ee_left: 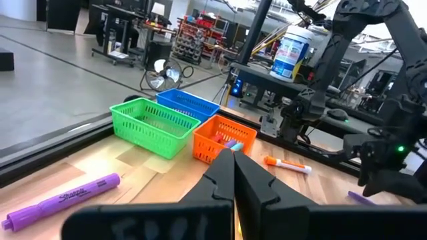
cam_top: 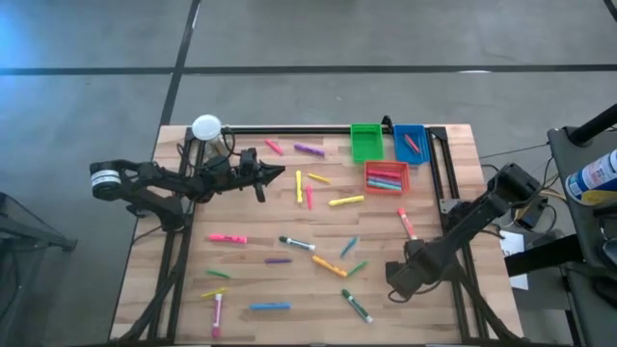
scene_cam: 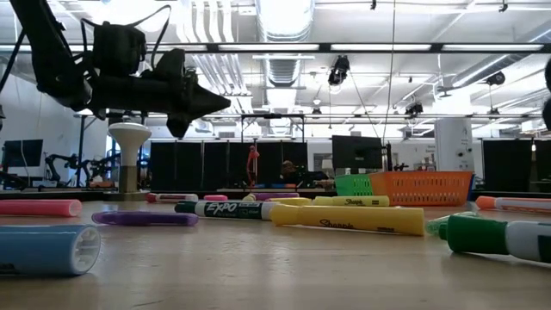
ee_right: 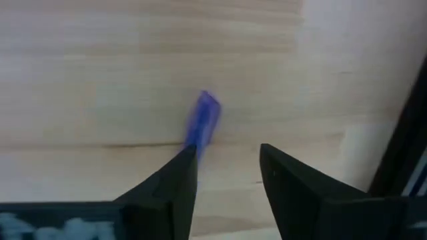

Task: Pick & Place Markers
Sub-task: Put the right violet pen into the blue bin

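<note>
Right jaws [ee_right: 227, 167] apart over a blue marker [ee_right: 202, 120] lying on the counter [cam_top: 241, 260], near-right corner. Centre it between them, drop low, then close. Left jaws [ee_left: 232, 175] together, idle, far-left.

Closed left gripper [ee_left: 233, 175] before green bin [ee_left: 151, 126], purple marker [ee_left: 61, 202] nearby
</note>
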